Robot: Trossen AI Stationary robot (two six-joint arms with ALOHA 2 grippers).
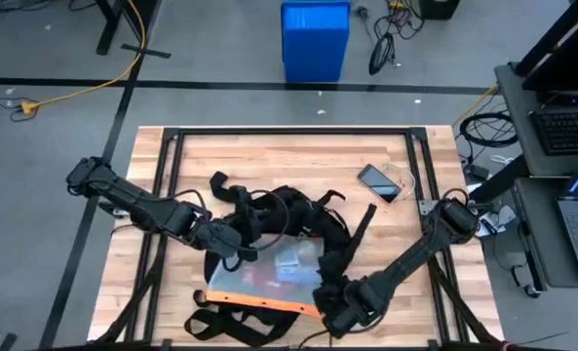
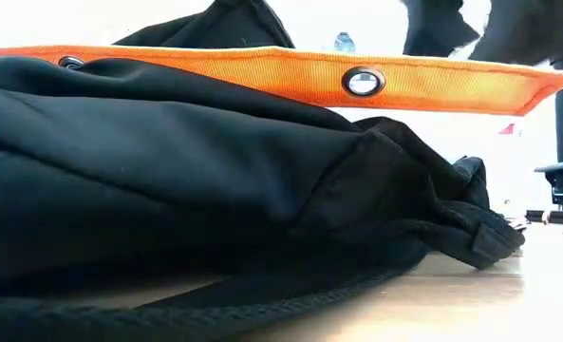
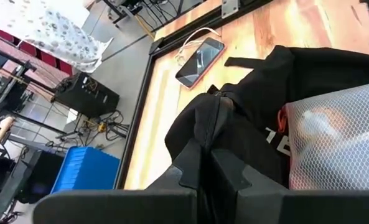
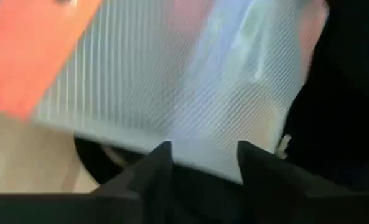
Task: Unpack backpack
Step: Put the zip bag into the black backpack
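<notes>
Backpack fabric is clenched in left gripper; right gripper, parted, half-hides mesh pouch.

- The backpack lies on the table, around its middle.
- A mesh pouch lies on the backpack's near part, partly out of it, its banded edge toward the table's front edge.
- A phone lies on the table behind the backpack and to its right, apart from it.
- The left gripper sits at the backpack's left side, closed on its fabric.
- The right gripper sits at the pouch's right front corner.
- A bin stands on the floor, well behind the backpack, beyond the table.
</notes>
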